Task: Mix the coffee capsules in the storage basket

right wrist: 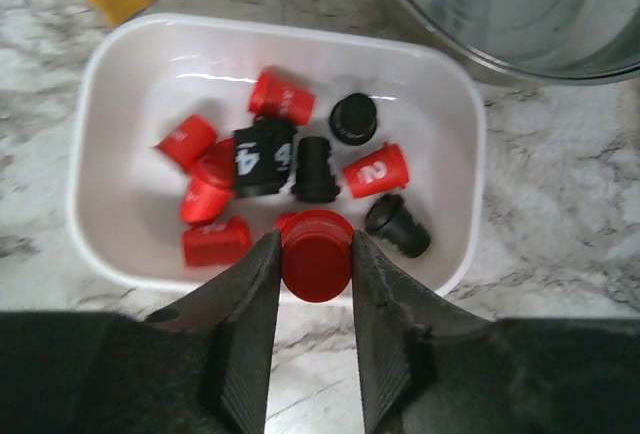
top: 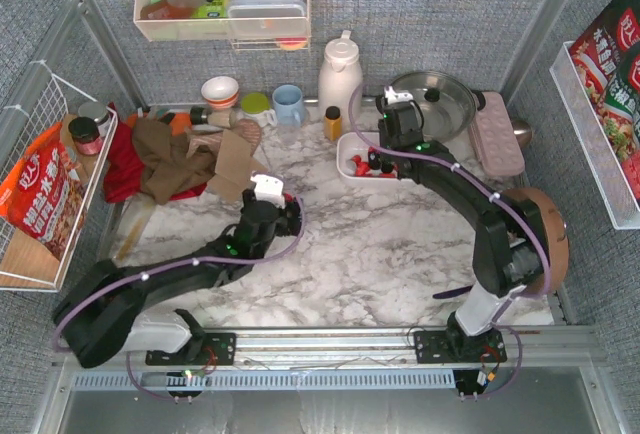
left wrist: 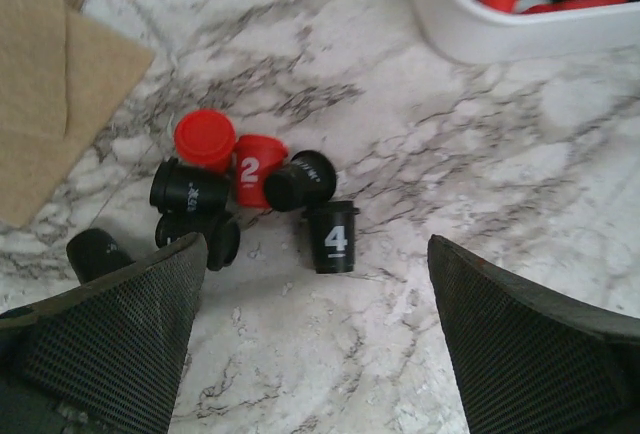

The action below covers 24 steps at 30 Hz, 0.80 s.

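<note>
The white storage basket [top: 347, 146] stands at the back centre and holds several red and black coffee capsules [right wrist: 270, 159]. My right gripper [right wrist: 314, 259] hangs over the basket's near rim [right wrist: 95, 84], opening, with a red capsule [right wrist: 316, 254] end-on between its fingers. Several more red and black capsules [left wrist: 250, 189] lie in a loose cluster on the marble, one black one marked 4 [left wrist: 333, 239]. My left gripper [left wrist: 315, 279] hovers just short of that cluster, open wide, with nothing between its fingers. A corner of the basket [left wrist: 470, 39] shows at the top right of the left wrist view.
A steel pot with a glass lid [top: 432, 104] sits right behind the basket, with a pink dimpled tray [top: 497, 134] to its right. A black-capped yellow bottle [top: 333, 122], a white thermos [top: 340, 74] and mugs [top: 288, 104] line the back. Brown cloth and cardboard [top: 200, 159] lie at the left.
</note>
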Each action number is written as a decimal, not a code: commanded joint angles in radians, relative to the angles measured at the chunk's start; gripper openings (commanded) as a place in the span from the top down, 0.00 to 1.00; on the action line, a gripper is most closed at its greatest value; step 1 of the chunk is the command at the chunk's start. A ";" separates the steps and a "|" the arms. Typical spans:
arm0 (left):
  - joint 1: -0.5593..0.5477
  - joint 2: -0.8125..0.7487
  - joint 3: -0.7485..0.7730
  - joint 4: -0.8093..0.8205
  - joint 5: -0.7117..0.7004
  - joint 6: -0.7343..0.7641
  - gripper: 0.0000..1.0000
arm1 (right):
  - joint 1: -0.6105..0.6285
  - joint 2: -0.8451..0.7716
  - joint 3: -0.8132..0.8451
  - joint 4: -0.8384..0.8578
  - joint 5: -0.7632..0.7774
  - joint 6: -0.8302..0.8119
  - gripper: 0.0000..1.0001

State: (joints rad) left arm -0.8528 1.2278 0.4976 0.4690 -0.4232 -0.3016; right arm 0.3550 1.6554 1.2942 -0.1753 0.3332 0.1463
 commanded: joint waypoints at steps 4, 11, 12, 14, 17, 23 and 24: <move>0.026 0.212 0.162 -0.206 -0.040 -0.172 0.05 | -0.056 0.072 0.074 -0.060 0.051 -0.056 0.40; 0.030 0.341 0.267 -0.327 -0.023 -0.213 0.23 | -0.052 -0.042 -0.024 -0.062 -0.039 0.000 0.35; 0.031 0.351 0.276 -0.341 -0.021 -0.216 0.24 | -0.049 -0.065 -0.046 -0.059 -0.053 0.014 0.35; 0.030 0.372 0.288 -0.367 -0.015 -0.218 0.27 | -0.044 -0.116 -0.087 -0.048 -0.078 0.036 0.35; 0.031 0.407 0.298 -0.366 0.006 -0.206 0.29 | -0.035 -0.173 -0.147 -0.040 -0.117 0.061 0.35; 0.031 0.492 0.347 -0.346 0.042 -0.164 0.33 | -0.017 -0.242 -0.189 -0.053 -0.174 0.083 0.36; 0.032 0.502 0.359 -0.347 0.040 -0.156 0.33 | -0.012 -0.252 -0.190 -0.058 -0.182 0.085 0.37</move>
State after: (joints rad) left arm -0.8223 1.6920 0.8207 0.1246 -0.4007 -0.4965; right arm 0.3290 1.4345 1.1126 -0.2352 0.2012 0.2043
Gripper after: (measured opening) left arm 0.676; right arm 0.640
